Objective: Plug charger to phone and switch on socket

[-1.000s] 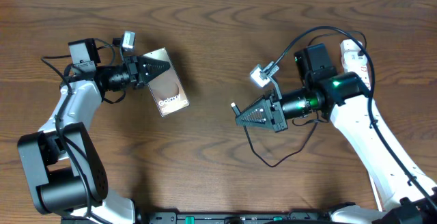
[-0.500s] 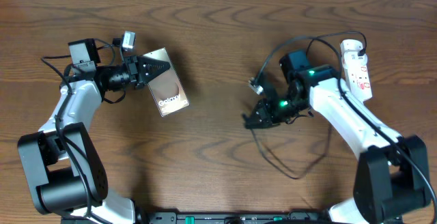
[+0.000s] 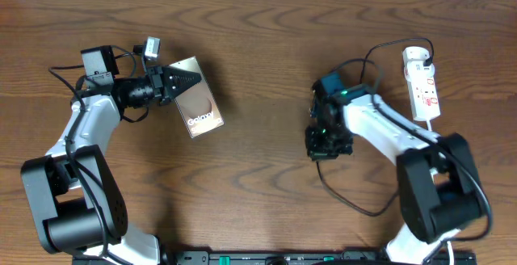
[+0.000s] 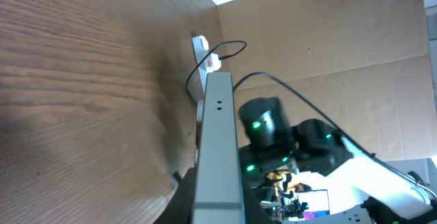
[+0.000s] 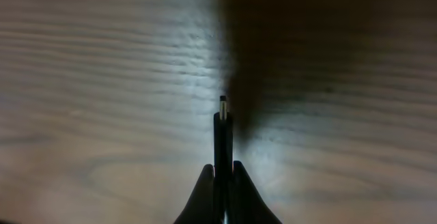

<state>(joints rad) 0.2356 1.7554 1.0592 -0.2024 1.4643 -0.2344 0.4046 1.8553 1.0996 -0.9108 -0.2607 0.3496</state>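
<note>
Wooden desk: right end effector, pinching charger, has apparently pivoted downward; left end effector clamps phone; plugging not begun.

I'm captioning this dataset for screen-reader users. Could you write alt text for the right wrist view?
The right gripper, shut on the charger, holds its black connector pointing straight up the frame with the small metal tip exposed. The wooden table fills the background, and a dark shadow covers its upper right.
</note>
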